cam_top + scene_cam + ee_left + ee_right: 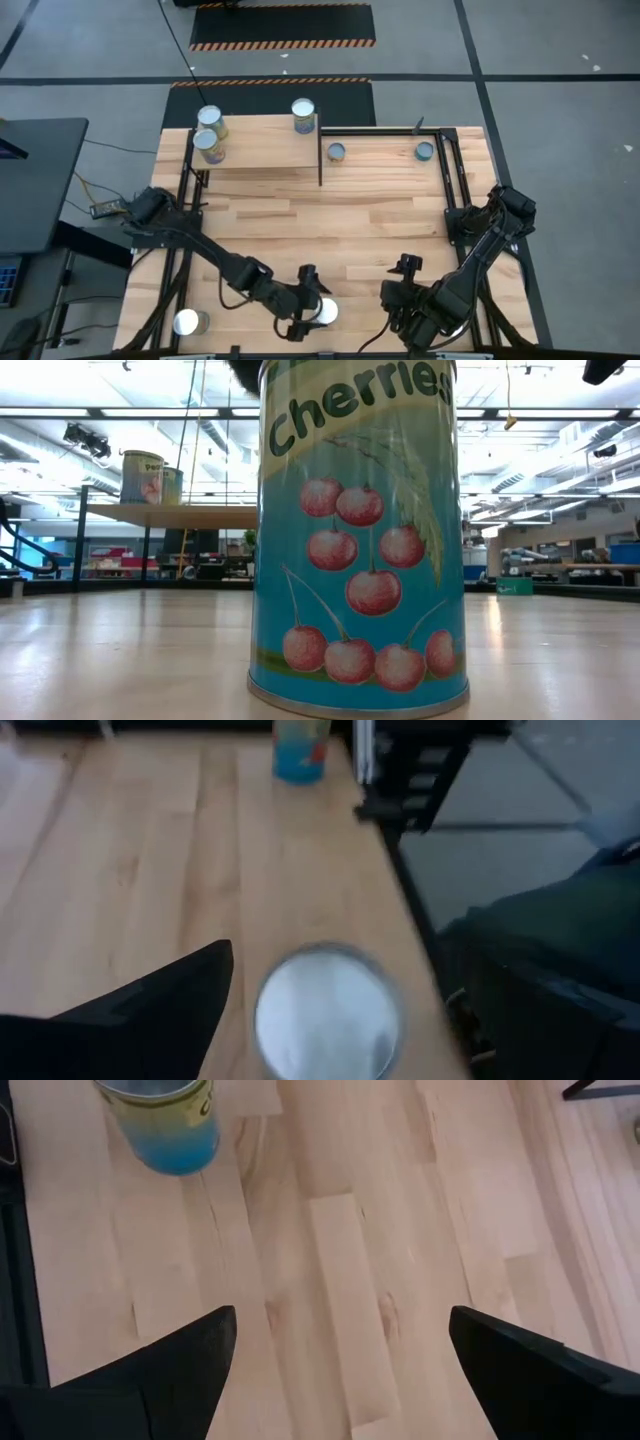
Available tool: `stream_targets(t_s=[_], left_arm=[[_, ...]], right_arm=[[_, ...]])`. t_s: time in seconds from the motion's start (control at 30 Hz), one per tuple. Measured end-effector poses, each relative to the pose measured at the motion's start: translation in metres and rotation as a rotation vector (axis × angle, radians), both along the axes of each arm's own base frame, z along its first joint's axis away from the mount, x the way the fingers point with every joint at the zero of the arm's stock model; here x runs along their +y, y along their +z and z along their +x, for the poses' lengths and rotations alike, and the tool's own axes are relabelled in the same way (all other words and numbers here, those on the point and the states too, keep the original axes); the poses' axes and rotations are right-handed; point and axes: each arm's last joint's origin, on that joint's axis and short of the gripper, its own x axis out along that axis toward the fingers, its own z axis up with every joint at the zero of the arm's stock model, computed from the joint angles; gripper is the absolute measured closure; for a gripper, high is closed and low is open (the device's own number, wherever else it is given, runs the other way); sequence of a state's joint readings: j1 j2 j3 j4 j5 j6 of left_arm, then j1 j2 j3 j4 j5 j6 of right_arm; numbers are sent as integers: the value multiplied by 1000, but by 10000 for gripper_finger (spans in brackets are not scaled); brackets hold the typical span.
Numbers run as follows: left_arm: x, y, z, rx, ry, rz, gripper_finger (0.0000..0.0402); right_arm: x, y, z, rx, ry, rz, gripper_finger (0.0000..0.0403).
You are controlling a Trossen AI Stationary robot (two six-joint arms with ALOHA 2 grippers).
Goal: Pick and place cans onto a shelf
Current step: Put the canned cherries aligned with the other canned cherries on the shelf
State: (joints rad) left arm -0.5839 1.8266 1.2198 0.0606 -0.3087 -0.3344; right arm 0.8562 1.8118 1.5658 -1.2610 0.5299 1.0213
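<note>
The shelf (pixel 262 142) stands at the table's far left and carries three cans (pixel 207 146); in the low view it (pixel 170 515) shows far off. One can (pixel 326 312) stands upright on its base by the near edge, filling the low view (pixel 358 540) with a blue cherry label. My left gripper (pixel 308 300) is open at this can. One finger (pixel 160 1005) shows beside its silver top (pixel 325 1015) with a gap; the other finger is dark at the lower right of the left wrist view. My right gripper (pixel 398 282) hangs open over bare wood (pixel 340 1370), to the can's right.
Two cans (pixel 336 152) (pixel 425 151) stand on the table at the far right of the shelf. Another can (pixel 188 322) stands at the near left corner. The right wrist view shows a can (pixel 160 1120) ahead. Bare wood (pixel 330 215) lies mid-table.
</note>
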Motion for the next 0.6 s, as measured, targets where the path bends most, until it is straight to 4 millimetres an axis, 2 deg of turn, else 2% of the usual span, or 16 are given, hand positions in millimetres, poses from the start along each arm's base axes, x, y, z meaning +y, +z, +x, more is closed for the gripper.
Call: stream_targets(t_s=[0.23, 0.6], left_arm=[[-15, -32, 4, 14, 6, 68, 7], [-19, -35, 4, 3, -7, 68, 7]], right_arm=[[0, 0, 0, -9, -24, 13, 28], [1, 0, 0, -7, -28, 22, 28]])
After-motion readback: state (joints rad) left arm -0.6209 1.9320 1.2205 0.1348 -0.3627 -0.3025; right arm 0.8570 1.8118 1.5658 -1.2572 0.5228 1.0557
